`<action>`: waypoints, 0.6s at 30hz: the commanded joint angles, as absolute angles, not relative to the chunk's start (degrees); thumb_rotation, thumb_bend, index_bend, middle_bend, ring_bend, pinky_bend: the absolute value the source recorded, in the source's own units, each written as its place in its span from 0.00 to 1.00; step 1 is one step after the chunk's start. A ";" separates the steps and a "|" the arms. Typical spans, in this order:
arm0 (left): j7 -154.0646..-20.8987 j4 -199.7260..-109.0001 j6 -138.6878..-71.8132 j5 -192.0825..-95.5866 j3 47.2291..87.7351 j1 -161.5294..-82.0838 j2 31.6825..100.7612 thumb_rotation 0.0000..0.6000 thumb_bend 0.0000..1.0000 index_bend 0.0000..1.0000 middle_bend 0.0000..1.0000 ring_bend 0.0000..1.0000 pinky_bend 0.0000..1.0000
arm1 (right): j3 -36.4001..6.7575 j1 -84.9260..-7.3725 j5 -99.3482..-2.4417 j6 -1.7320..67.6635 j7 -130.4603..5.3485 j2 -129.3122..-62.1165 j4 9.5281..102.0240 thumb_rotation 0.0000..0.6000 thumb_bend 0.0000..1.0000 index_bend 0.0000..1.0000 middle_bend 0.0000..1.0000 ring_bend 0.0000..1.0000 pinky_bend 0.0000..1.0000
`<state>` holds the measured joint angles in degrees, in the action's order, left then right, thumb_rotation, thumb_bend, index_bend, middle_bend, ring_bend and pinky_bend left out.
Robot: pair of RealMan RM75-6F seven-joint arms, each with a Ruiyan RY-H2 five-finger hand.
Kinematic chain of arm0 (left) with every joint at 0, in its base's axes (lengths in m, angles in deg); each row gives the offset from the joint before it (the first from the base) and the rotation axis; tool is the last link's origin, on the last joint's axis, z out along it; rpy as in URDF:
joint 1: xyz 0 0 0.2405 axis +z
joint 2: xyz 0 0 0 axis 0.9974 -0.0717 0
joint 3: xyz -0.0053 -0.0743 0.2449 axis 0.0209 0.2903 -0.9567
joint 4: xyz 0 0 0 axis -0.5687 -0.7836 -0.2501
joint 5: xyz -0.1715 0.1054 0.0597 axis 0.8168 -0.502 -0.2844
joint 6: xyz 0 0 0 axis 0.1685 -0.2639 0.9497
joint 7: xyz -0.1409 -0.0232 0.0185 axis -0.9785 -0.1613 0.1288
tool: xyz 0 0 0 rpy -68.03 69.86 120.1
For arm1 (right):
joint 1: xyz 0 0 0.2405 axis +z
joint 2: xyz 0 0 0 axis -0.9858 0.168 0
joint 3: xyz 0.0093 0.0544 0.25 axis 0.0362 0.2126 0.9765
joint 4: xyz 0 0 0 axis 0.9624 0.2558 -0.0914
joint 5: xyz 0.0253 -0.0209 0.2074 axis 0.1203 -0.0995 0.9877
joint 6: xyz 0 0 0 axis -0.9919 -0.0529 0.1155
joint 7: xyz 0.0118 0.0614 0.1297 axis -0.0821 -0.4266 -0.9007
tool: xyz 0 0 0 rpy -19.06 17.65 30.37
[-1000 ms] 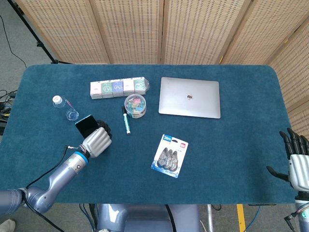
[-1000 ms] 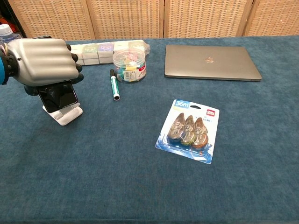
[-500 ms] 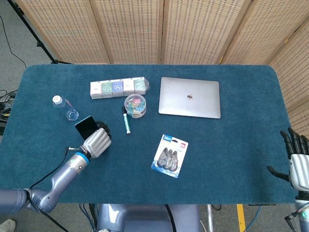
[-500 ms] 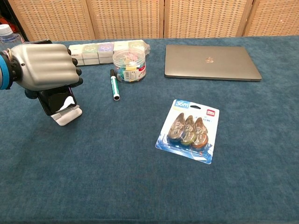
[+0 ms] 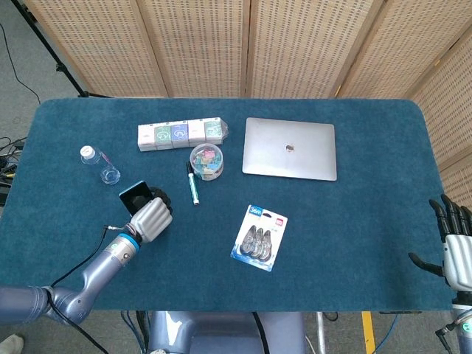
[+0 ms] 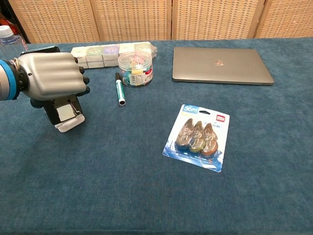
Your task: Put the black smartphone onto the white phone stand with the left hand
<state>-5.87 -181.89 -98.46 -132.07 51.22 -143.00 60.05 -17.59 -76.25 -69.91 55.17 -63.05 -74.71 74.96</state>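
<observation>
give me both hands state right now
Left hand: closed around the black smartphone, over the white phone stand.
Right hand: open, holding nothing.

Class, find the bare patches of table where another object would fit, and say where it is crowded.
Bare: the near strip in front of the blister pack, and the stretch right of the laptop. Crowded: the far-left area, with box row, tub, marker, bottle and left hand.

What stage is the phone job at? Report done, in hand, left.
Done: the phone has been picked up and brought to the stand; its lower edge sits at the stand's lip. In hand: the left hand grips the phone from the front. Left: let go and draw the hand clear, so the phone leans on the stand alone. The right hand waits open at the table edge.
</observation>
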 commanded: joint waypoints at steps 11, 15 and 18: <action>-7.62 -183.52 -99.84 -131.03 49.92 -143.68 59.10 1.00 0.00 0.08 0.00 0.10 0.42 | -17.54 -76.22 -69.71 55.02 -63.15 -74.66 75.06 1.00 0.00 0.00 0.00 0.00 0.00; -9.07 -183.88 -99.93 -132.20 49.62 -143.65 58.51 1.00 0.00 0.06 0.00 0.07 0.42 | -17.54 -76.23 -69.71 55.04 -63.09 -74.67 75.14 1.00 0.00 0.00 0.00 0.00 0.00; -11.79 -185.10 -99.97 -133.91 49.61 -143.21 57.30 1.00 0.00 0.01 0.00 0.01 0.35 | -17.55 -76.22 -69.66 54.97 -63.03 -74.68 75.12 1.00 0.00 0.00 0.00 0.00 0.00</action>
<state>-10.22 -184.23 -99.91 -132.85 49.63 -143.52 58.11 -17.55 -76.22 -69.66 54.97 -63.03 -74.68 75.13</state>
